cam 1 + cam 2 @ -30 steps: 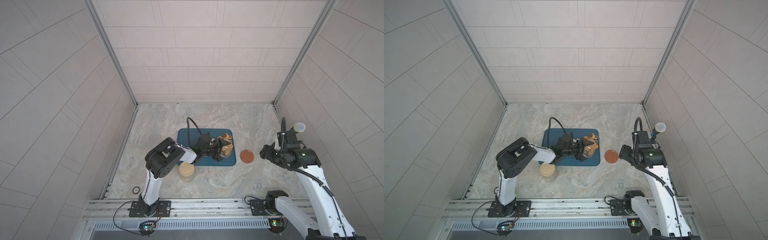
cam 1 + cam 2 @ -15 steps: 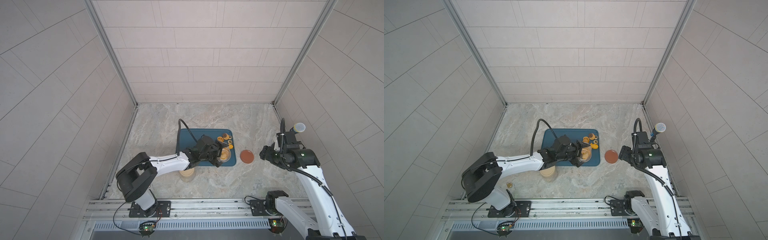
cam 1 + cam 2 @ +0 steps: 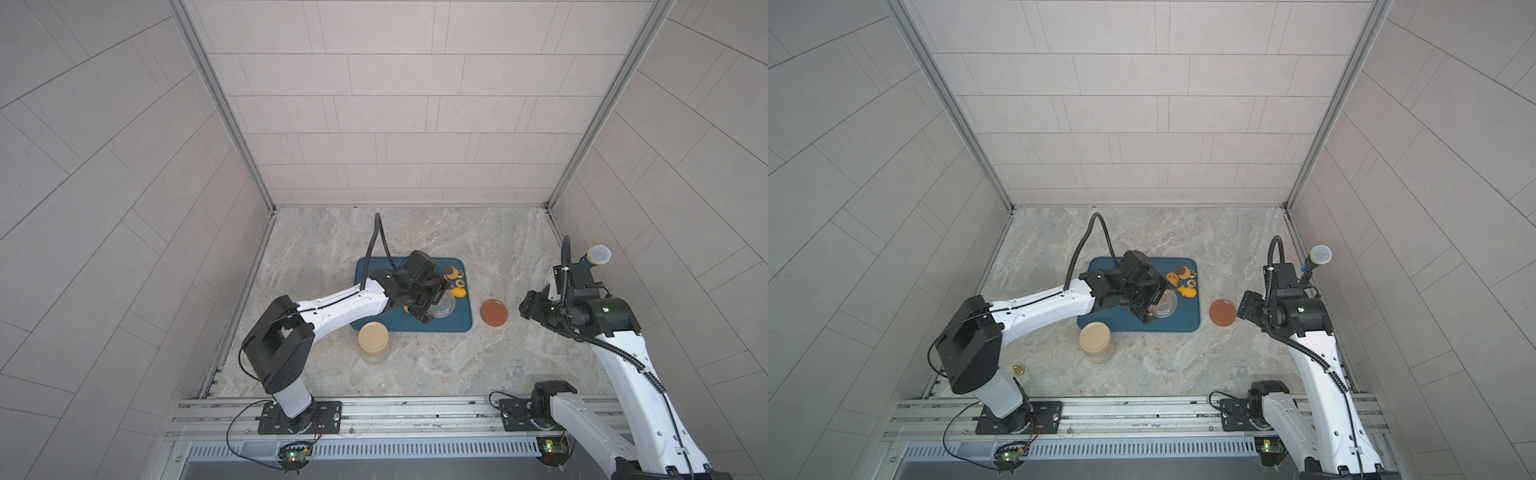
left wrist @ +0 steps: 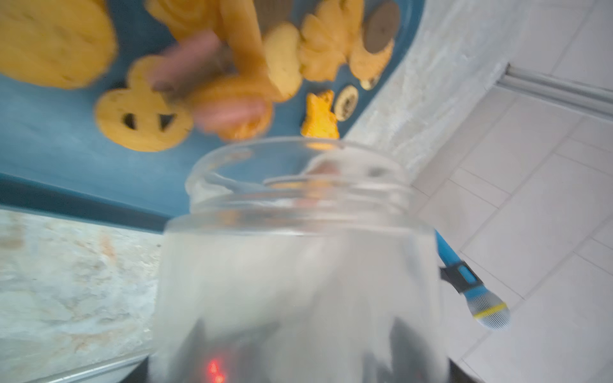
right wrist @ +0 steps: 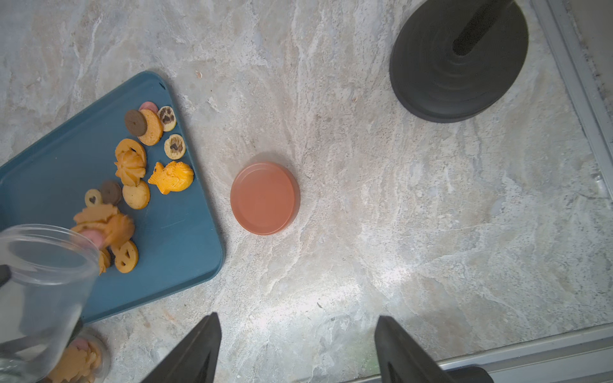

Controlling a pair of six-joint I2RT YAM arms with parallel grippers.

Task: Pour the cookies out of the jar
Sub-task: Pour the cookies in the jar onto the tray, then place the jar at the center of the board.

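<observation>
Clear jar (image 3: 1165, 306) in left hand (image 3: 1156, 303) — cookies (image 3: 1185, 283) on tray (image 3: 1183, 323)

How many of each thing
Two arms (image 3: 1050, 305), one blue tray (image 3: 457, 320), two jars (an open jar (image 5: 39, 282) and a shut jar (image 3: 374, 341)), one loose orange lid (image 3: 494, 313), one mic (image 3: 597, 254), one black round foot (image 5: 457, 63), and about sixteen cookies (image 5: 130, 167); the pile by the open jar is hard to count.

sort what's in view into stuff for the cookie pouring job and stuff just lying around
Job:
clear glass jar
small golden, pink and brown cookies
blue rectangular tray
round orange-brown lid

Lying about:
second jar with tan lid
blue-handled microphone
black round stand base
</observation>
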